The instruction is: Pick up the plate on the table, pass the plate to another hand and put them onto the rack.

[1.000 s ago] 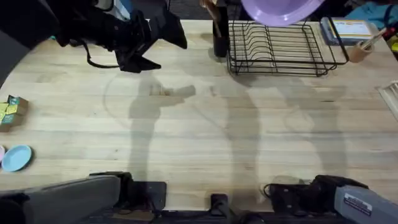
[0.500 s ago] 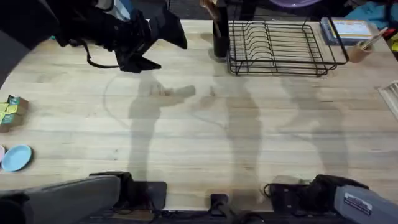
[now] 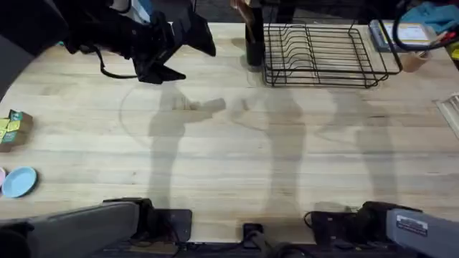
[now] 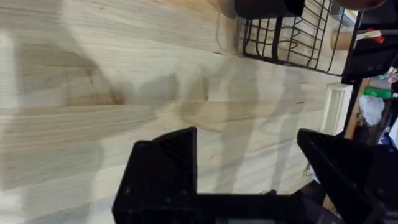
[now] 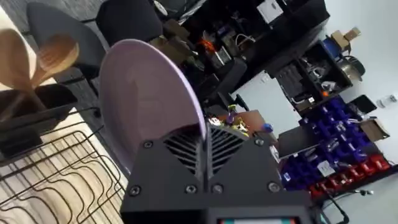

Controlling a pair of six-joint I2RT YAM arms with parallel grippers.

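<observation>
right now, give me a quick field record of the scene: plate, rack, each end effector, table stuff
plate: lavender plate, held on edge above the rack
rack: black wire rack at the table's far side, slots bare in the overhead view
right end effector: right end effector shut on the plate's rim
left end effector: left end effector open, holding nothing, above the table
other items: small light-blue dish near the left edge; black utensil cup beside the rack
</observation>
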